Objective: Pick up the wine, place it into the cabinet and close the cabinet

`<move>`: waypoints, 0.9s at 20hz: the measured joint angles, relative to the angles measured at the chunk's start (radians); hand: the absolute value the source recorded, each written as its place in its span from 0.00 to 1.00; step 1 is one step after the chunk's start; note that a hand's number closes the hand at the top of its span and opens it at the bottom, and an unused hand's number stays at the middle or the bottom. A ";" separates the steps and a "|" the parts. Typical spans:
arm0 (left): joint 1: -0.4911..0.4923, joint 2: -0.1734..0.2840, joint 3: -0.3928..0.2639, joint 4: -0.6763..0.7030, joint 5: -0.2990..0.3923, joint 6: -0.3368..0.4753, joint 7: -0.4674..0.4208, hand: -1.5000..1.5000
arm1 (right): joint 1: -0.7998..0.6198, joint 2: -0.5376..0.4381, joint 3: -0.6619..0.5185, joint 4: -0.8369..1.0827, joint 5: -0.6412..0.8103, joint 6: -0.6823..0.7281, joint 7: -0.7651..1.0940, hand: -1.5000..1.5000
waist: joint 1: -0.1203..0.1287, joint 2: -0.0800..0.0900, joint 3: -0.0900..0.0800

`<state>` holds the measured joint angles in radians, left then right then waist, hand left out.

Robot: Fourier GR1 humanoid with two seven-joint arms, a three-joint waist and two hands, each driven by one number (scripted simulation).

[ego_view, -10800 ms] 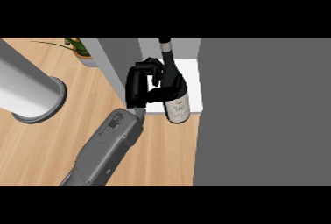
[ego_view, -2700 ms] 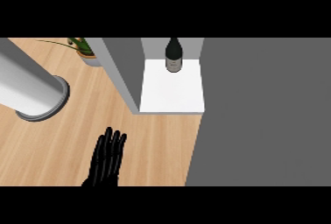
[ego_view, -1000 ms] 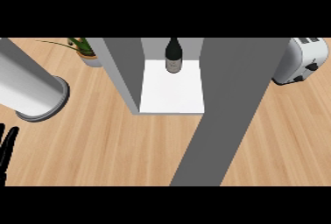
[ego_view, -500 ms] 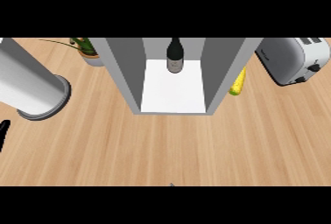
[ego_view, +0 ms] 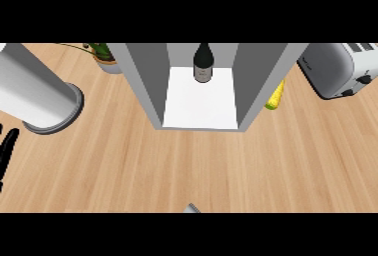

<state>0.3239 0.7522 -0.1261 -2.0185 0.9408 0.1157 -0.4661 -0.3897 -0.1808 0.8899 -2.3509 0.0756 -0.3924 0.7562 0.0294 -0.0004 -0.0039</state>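
Observation:
The dark wine bottle (ego_view: 203, 62) stands upright at the back of the grey cabinet (ego_view: 140, 85), on its white floor. The cabinet's front is open to view, with no door across it. Straight black fingers of my left hand (ego_view: 7, 150) show at the view's left edge, far from the cabinet and holding nothing. My right hand does not show. A small grey tip (ego_view: 192, 208) pokes in at the bottom edge; I cannot tell what it belongs to.
A large white cylinder (ego_view: 33, 92) on a grey base stands left of the cabinet, with a potted plant (ego_view: 103, 55) behind it. On the right sit a toaster (ego_view: 343, 67) and a yellow object (ego_view: 275, 95) against the cabinet's side.
The grey door panel that covered the right side has narrowed to a strip and swept out of view, uncovering the toaster and yellow object. My hand has slid to the left edge.

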 measured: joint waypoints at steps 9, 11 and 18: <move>-0.031 -0.030 -0.009 0.003 -0.016 0.021 0.032 0.00 | -0.394 0.134 -0.144 0.322 -0.182 -0.116 -0.021 1.00 | 0.015 0.004 0.002; -0.034 -0.043 -0.010 0.011 -0.024 0.023 0.033 0.00 | -0.488 0.150 -0.182 0.419 -0.219 -0.127 -0.049 1.00 | 0.015 0.005 0.003; -0.055 -0.066 0.002 0.022 -0.035 0.021 0.055 0.00 | -0.721 0.170 -0.310 0.715 -0.251 -0.079 -0.140 1.00 | 0.003 0.004 0.002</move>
<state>0.2690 0.6862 -0.1239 -1.9964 0.9060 0.1366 -0.4110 -1.1109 -0.0108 0.5800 -1.6356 -0.1750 -0.4712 0.6161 0.0321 0.0033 -0.0016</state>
